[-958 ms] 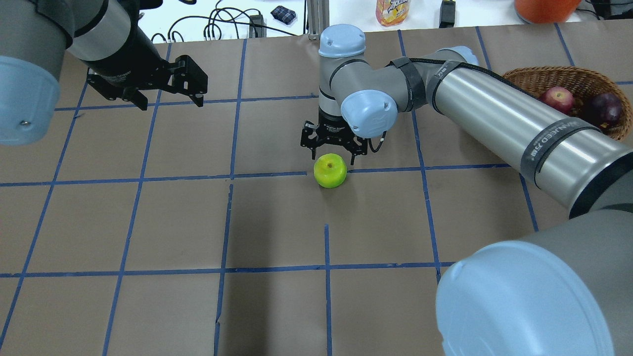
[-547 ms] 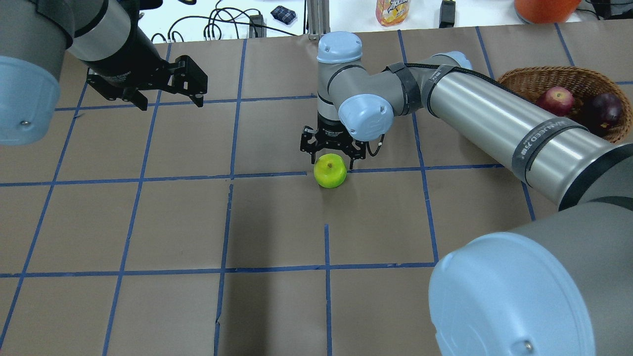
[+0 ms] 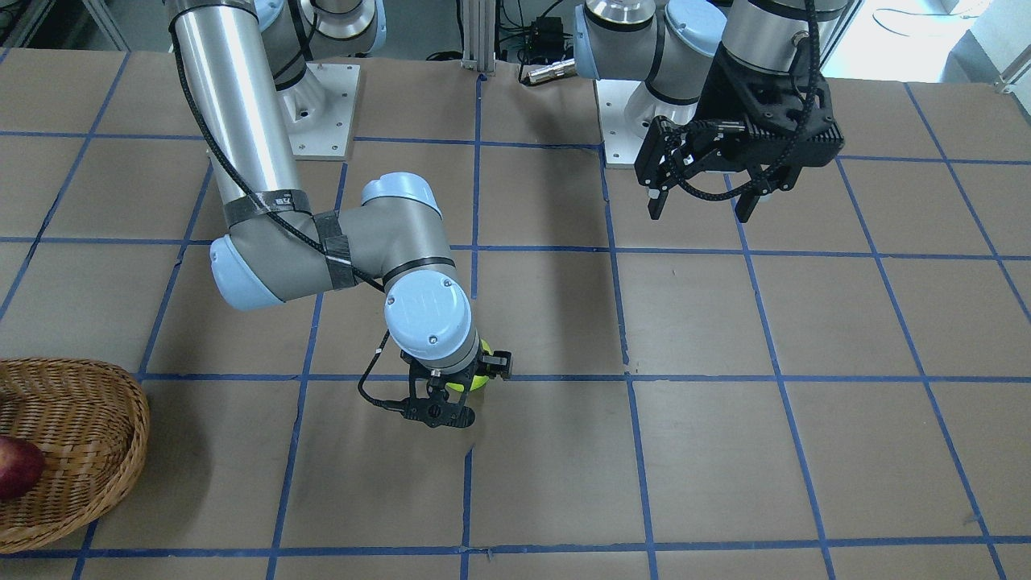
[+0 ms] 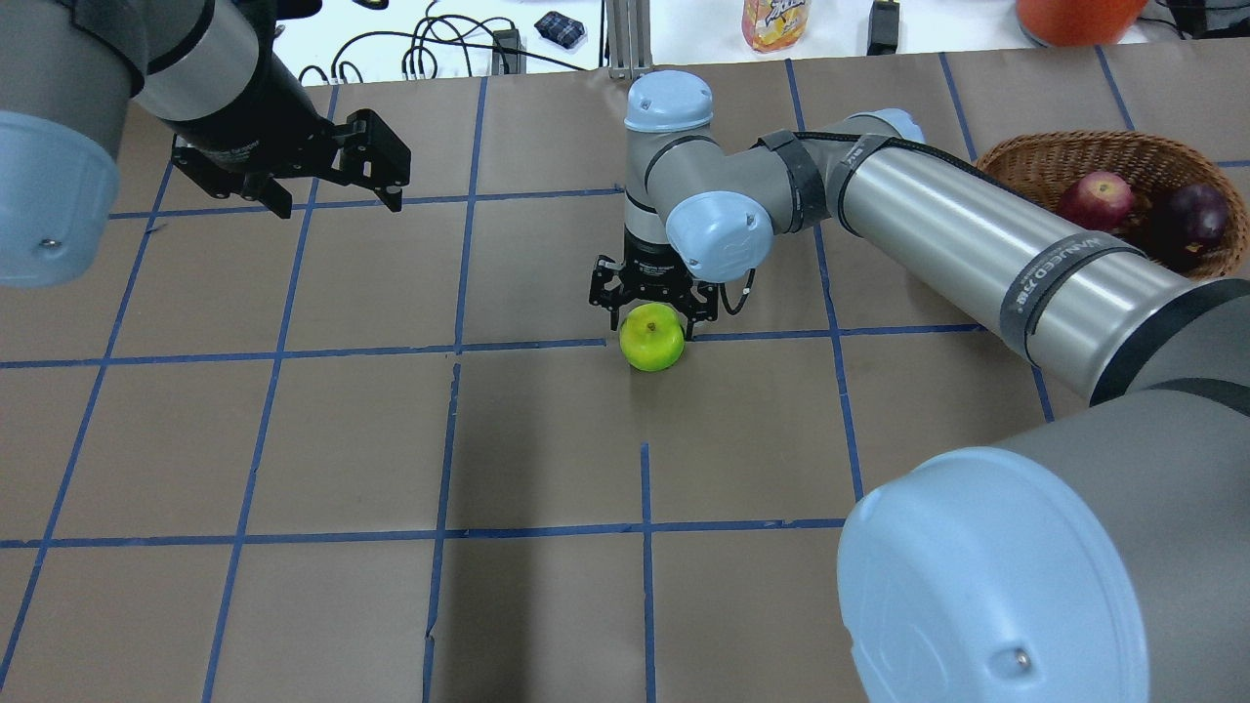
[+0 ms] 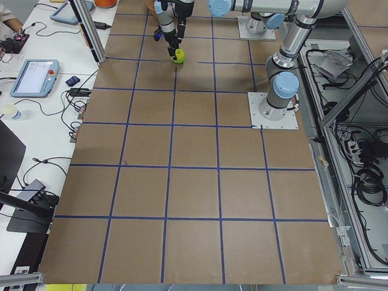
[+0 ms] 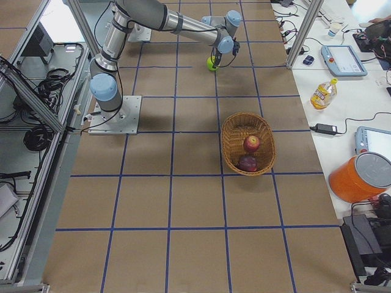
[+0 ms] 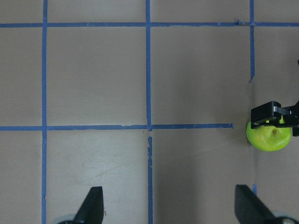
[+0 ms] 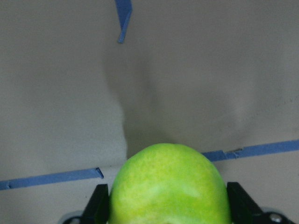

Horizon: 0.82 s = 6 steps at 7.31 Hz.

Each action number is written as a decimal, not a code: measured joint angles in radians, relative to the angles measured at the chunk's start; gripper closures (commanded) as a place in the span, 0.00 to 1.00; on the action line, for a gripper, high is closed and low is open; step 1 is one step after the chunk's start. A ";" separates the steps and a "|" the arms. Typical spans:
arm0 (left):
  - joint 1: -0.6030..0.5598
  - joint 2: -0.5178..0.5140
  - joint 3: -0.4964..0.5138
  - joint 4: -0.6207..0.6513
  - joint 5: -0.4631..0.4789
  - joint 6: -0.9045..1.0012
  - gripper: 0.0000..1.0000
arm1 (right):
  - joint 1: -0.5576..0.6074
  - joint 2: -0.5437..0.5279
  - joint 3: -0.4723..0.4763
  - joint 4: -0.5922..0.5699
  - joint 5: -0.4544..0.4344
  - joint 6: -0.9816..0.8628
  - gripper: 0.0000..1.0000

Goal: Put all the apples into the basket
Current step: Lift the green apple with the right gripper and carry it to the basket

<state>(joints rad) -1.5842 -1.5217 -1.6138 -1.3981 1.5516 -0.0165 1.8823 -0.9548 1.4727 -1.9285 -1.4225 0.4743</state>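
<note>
The lime-green apple [image 4: 651, 339] rests on the brown table at mid-table, on a blue tape line; it also shows in the front view [image 3: 482, 358] and at the bottom middle of the right wrist view [image 8: 170, 186]. My right gripper [image 4: 652, 324] is open and low over it, one finger on each side. Two dark red apples [image 4: 1096, 200] [image 4: 1187, 217] lie in the wicker basket [image 4: 1074, 142] at the far right. My left gripper [image 4: 339, 200] is open and empty, raised over the far left of the table; its wrist view shows the green apple [image 7: 268, 137] at the right edge.
Blue tape lines divide the brown table [image 4: 293, 439] into squares. A bottle [image 4: 774, 21], cables and an orange container [image 4: 1074, 20] sit beyond the far edge. The right arm's long silver link [image 4: 977, 244] spans from the basket side to mid-table.
My right gripper has come down and closer, so its fingers now straddle the green apple. The apple and the left arm have not moved.
</note>
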 measured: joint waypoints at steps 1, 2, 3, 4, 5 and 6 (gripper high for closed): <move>0.000 0.000 0.000 0.000 0.000 0.001 0.00 | -0.006 -0.008 -0.008 -0.010 -0.001 -0.001 1.00; 0.000 0.000 0.000 0.001 -0.001 0.001 0.00 | -0.016 -0.027 -0.022 -0.007 -0.007 -0.002 1.00; 0.000 0.000 0.000 0.001 -0.001 0.001 0.00 | -0.039 -0.053 -0.046 0.027 -0.019 -0.004 1.00; 0.000 0.000 0.000 0.001 -0.001 0.001 0.00 | -0.088 -0.082 -0.078 0.099 -0.040 -0.032 1.00; -0.001 0.000 0.000 0.001 -0.001 0.001 0.00 | -0.164 -0.110 -0.114 0.187 -0.065 -0.115 1.00; 0.000 0.000 0.000 0.001 -0.001 0.001 0.00 | -0.248 -0.132 -0.142 0.252 -0.092 -0.211 1.00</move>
<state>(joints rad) -1.5846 -1.5217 -1.6138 -1.3975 1.5502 -0.0157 1.6347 -1.0870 1.3306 -1.6769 -1.5146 0.2635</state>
